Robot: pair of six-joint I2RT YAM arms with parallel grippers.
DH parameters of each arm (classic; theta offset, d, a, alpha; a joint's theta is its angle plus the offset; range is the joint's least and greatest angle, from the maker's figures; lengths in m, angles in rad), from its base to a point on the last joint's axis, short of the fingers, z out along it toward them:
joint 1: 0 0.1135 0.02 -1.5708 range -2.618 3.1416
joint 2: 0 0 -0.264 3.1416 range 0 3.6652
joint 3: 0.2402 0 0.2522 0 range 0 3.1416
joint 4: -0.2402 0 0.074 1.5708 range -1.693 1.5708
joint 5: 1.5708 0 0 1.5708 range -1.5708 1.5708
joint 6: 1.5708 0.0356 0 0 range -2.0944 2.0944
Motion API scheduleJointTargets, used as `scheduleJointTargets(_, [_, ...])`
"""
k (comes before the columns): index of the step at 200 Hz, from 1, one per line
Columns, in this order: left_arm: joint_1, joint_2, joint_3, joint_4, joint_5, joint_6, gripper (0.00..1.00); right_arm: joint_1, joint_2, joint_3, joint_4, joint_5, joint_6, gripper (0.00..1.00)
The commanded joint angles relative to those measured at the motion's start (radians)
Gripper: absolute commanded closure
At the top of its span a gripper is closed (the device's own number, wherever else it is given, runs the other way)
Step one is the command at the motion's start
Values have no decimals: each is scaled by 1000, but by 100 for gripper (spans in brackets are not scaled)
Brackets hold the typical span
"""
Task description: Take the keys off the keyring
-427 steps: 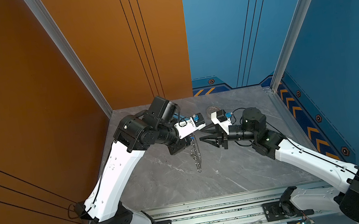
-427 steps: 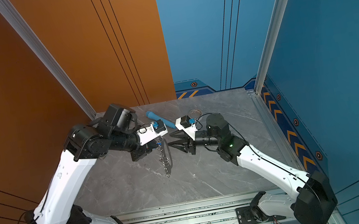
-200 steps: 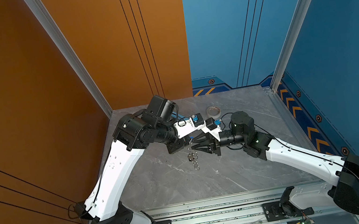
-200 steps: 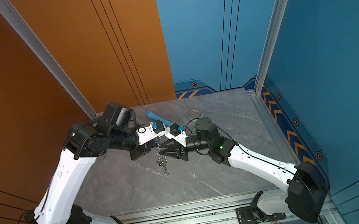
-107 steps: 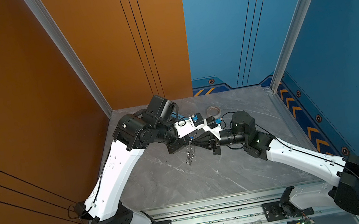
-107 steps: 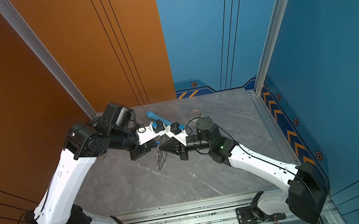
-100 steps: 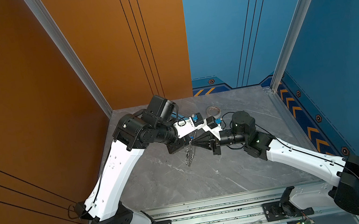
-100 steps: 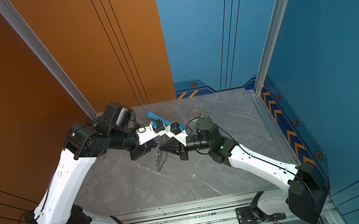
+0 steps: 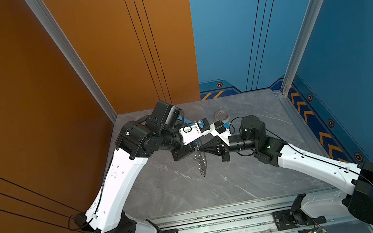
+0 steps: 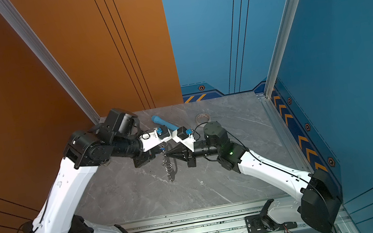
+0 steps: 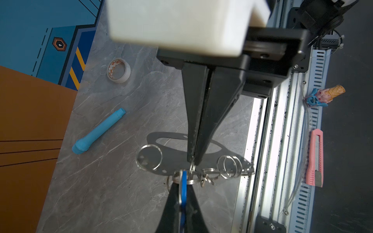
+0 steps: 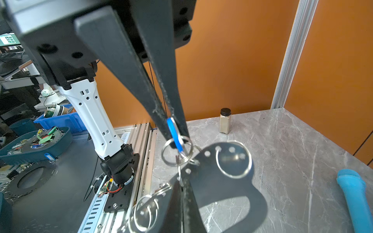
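Mid-separation: left hand [image 11: 192,159] is pressed shut on the blue-tagged end of the keys, holding them above the desk [image 11: 121,191]. Right hand [image 12: 178,139] pinches the keyring edge by a small wire ring (keys not yet off). Next, prob.: slide the split ring free w/o twisting the plate.

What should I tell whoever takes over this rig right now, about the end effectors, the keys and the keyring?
Left end effector: shut on the keys by their blue tag, holding them up off the table.
Right end effector: shut on the keyring, gripped by a small wire ring at its edge.
Done: both grips are made.
Left: the keys are not yet off. The bunch hangs from a wire ring at the keyring's edge; work it free.
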Motion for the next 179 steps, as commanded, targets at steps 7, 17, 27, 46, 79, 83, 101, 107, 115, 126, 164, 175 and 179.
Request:
scheduleJointTargets(7, [-32,-41,-4,9,-81,29,100,6,-12,47,-91,58,-9,100])
scheduleJointTargets(17, [-41,-43,-2,9,-98,33,100,10,-11,53,-107,66,-16,100])
scheduleJointTargets(27, [-47,-44,1,8,-111,35,100,9,-11,53,-117,70,-20,100])
scheduleJointTargets(46, [-58,-48,-2,8,-120,28,100,13,-17,51,-126,88,-30,100])
scheduleJointTargets(79, [-72,-67,-44,13,-134,20,100,54,-56,52,-182,177,-163,100])
scheduleJointTargets(83, [-72,-67,-50,18,-131,20,100,64,-61,51,-187,189,-182,100])
scheduleJointTargets(101, [-84,-64,-62,36,-116,20,100,92,-74,46,-183,225,-220,100])
scheduleJointTargets(107, [-88,-61,-63,40,-116,21,100,94,-76,46,-175,227,-220,100])
scheduleJointTargets(115, [-92,-57,-63,44,-113,23,100,97,-73,52,-171,226,-219,100])
scheduleJointTargets(126, [-99,-54,-65,55,-104,23,100,101,-73,51,-159,230,-212,100])
scheduleJointTargets(164, [-136,-53,-72,69,-98,45,100,84,-57,35,-56,182,-93,100])
scheduleJointTargets(175, [-141,-53,-71,68,-105,52,100,75,-49,32,-25,156,-50,100])
scheduleJointTargets(179, [-145,-54,-72,68,-107,56,100,72,-44,34,-20,143,-35,100])
